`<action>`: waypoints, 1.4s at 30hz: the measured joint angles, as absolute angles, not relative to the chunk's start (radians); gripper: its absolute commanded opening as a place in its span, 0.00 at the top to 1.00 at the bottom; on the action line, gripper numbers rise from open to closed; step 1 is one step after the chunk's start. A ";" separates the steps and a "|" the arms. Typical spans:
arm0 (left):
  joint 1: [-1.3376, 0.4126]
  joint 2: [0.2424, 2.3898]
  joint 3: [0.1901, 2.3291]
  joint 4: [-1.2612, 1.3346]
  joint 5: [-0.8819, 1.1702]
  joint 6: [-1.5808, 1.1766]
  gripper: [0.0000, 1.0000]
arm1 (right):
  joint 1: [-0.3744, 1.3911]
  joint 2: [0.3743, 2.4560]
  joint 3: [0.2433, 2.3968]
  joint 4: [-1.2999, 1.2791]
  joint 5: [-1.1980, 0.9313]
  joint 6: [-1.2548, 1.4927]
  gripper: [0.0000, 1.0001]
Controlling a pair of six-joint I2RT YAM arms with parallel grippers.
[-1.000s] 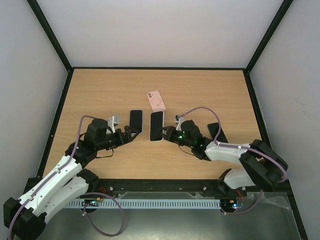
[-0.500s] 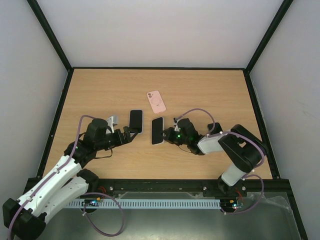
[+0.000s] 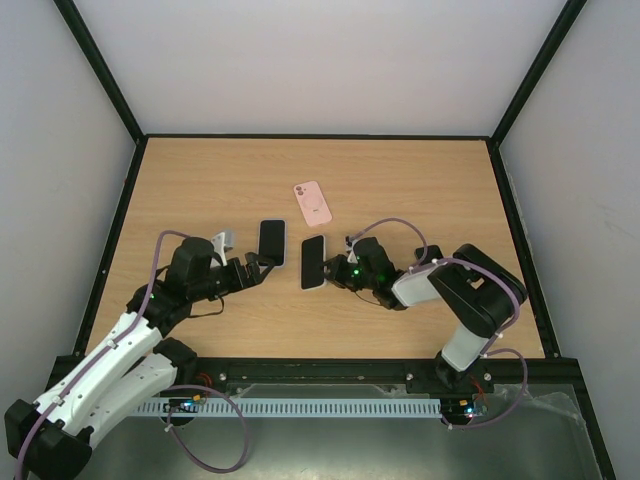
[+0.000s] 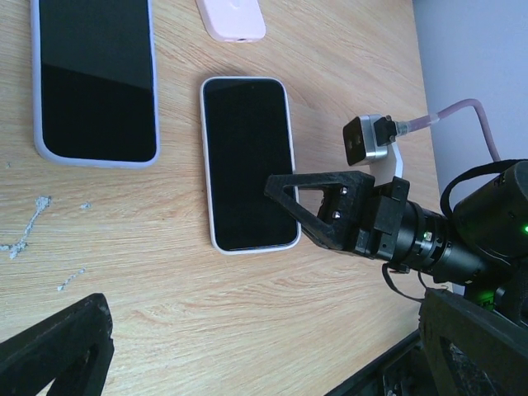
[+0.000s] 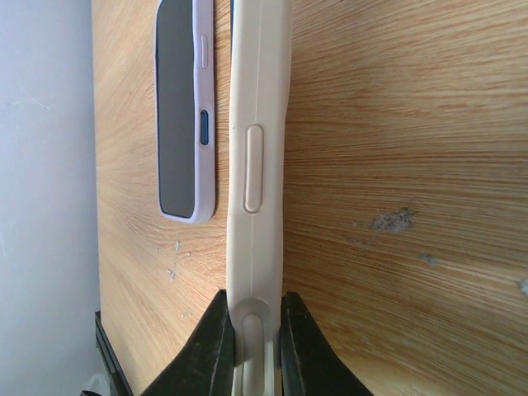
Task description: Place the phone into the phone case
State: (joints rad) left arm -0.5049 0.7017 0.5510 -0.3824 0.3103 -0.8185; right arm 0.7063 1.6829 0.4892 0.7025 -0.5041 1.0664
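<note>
The wooden table (image 3: 200, 180) fills the middle of the top view. The left arm (image 3: 120, 345) reaches up from the lower left corner and the right arm (image 3: 470, 295) folds in from the lower right.

Three handsets lie near the centre of the board. The phone (image 3: 313, 262), black screen up, sits in a cream case (image 5: 257, 165) just below the centre of the frame. A lavender-cased phone (image 3: 272, 241) lies just to its left and slightly higher, apart from it. A pink handset or case (image 3: 312, 203) lies above both, back up; which of the two it is cannot be told.

The right gripper (image 3: 330, 272) is clenched on the right long edge of the cream case. In the right wrist view its fingers (image 5: 216, 342) pinch the rim from both sides at the bottom of the frame, below one of the side buttons.

The left gripper (image 3: 258, 266) is released, its jaws spread wide just below the lavender-cased phone and holding nothing.

Pale scuff marks (image 4: 25, 227) dot the wood at the lower left of the left wrist view.
</note>
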 measured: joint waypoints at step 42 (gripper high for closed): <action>-0.499 0.672 0.560 -0.406 0.250 -0.797 0.00 | 0.700 1.725 1.023 -0.020 0.018 0.638 0.02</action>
State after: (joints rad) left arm -0.4988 0.6716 0.5602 -0.4057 0.2497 -0.7967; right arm 0.7002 1.7248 1.0229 -0.0196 0.0181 0.6376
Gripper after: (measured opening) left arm 0.995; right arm 0.966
